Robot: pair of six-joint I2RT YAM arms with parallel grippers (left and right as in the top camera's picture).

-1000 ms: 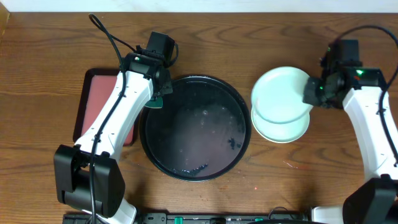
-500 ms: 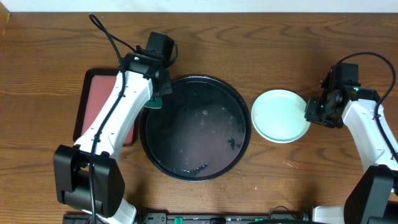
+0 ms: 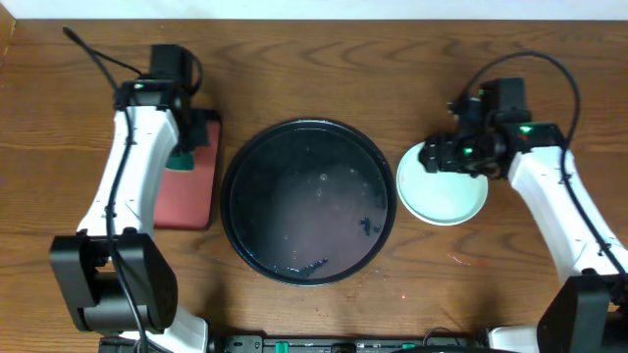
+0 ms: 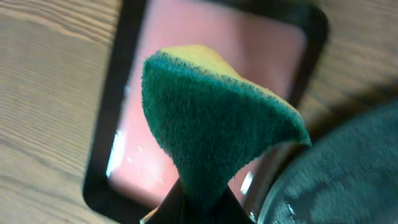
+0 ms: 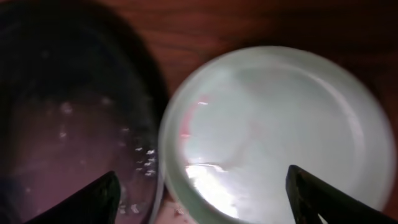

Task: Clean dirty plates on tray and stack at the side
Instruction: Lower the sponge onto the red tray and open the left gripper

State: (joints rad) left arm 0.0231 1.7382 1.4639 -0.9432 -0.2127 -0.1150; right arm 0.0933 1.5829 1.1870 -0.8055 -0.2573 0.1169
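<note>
The black round tray (image 3: 307, 253) lies mid-table with no plate on it, only wet specks. A pale mint-green plate (image 3: 446, 196) tops a stack on the table right of the tray; what lies under it is mostly hidden. In the right wrist view this plate (image 5: 280, 124) shows a faint pink trace by its left rim. My right gripper (image 3: 440, 157) (image 5: 202, 177) hovers open over the plate's near-tray edge, holding nothing. My left gripper (image 3: 182, 155) (image 4: 202, 210) is shut on the green and yellow sponge (image 4: 211, 124), held above the red tray (image 4: 205, 56).
The red rectangular tray (image 3: 188, 191) sits left of the black tray, close to its rim. The black tray's rim (image 5: 158, 124) nearly touches the plate stack. Bare wooden table (image 3: 78, 118) surrounds everything; both arms reach in from the front edge.
My right gripper lowered the mint plate onto the stack, opened and drew back toward the tray side. My left arm swung left from the black tray's rim to over the red tray, sponge still held.
</note>
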